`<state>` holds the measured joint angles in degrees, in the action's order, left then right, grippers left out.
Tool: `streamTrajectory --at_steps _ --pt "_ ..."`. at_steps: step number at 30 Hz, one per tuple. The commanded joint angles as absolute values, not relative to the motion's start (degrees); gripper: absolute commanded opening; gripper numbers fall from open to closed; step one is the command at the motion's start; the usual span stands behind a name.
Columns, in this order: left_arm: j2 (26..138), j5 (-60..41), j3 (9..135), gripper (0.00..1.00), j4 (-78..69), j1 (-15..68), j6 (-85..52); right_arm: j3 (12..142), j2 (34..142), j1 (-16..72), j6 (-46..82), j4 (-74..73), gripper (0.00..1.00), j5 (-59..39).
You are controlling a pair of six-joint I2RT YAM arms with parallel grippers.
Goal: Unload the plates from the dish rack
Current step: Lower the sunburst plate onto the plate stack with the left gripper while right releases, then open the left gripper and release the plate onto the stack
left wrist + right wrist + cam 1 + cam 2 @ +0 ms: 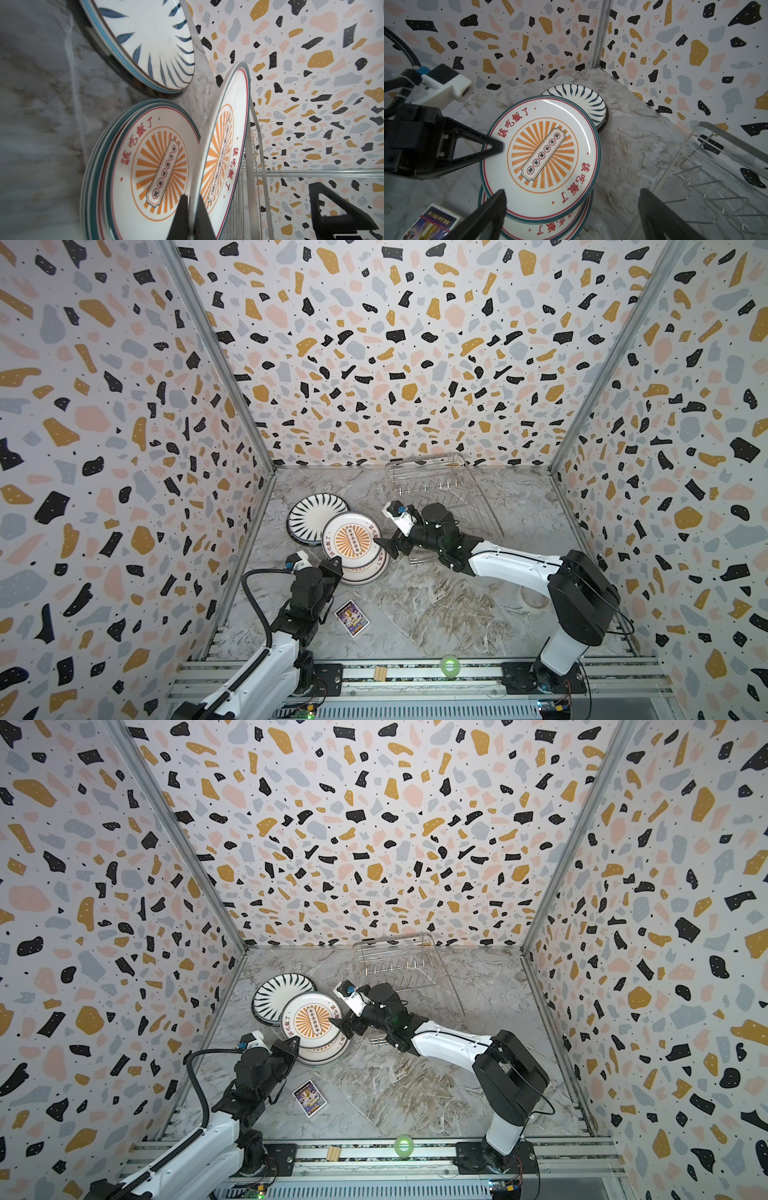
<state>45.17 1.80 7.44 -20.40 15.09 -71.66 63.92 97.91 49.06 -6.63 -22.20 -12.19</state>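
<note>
My left gripper [332,566] [194,205] is shut on the near rim of a white plate with an orange sunburst and red characters [353,539] [226,128] [542,153]. That plate hangs just over a stack of like plates [365,574] [145,166] on the table. A black-striped plate [316,510] [583,99] lies behind them on a darker one. My right gripper [388,547] [571,197] stands open at the held plate's right edge, touching nothing. The wire dish rack [424,459] [733,137] sits at the back right with no plates in it.
A purple card [352,618] lies near the left arm. A clear tape roll [536,599] sits under the right arm. A green tape roll [449,664] and a wood block [380,673] rest on the front rail. Patterned walls close three sides.
</note>
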Motion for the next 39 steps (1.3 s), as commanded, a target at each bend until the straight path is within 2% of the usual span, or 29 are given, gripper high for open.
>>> streamTrajectory --at_steps 1,26,31,33,35,39 --pt "46.4 1.1 9.3 0.00 -21.9 14.8 -75.1 66.4 97.7 49.7 -8.2 -20.9 0.99 -10.3" --pt "54.6 -0.4 10.9 0.00 -18.5 14.8 -76.7 66.5 99.0 51.7 -10.0 -19.5 1.00 -5.0" --pt "52.0 1.4 10.6 0.13 -16.7 14.8 -76.7 66.1 98.7 51.7 -10.4 -19.8 1.00 -4.3" --pt "51.2 1.8 10.6 0.24 -16.4 14.8 -76.3 66.0 98.6 51.7 -10.5 -19.9 1.00 -4.0" --pt "50.7 2.2 10.5 0.25 -16.1 14.8 -76.1 65.9 98.5 51.7 -10.5 -19.9 1.00 -4.0" --pt "50.1 1.5 10.6 0.34 -16.5 14.8 -75.3 65.7 98.5 51.9 -10.6 -20.0 1.00 -3.9"
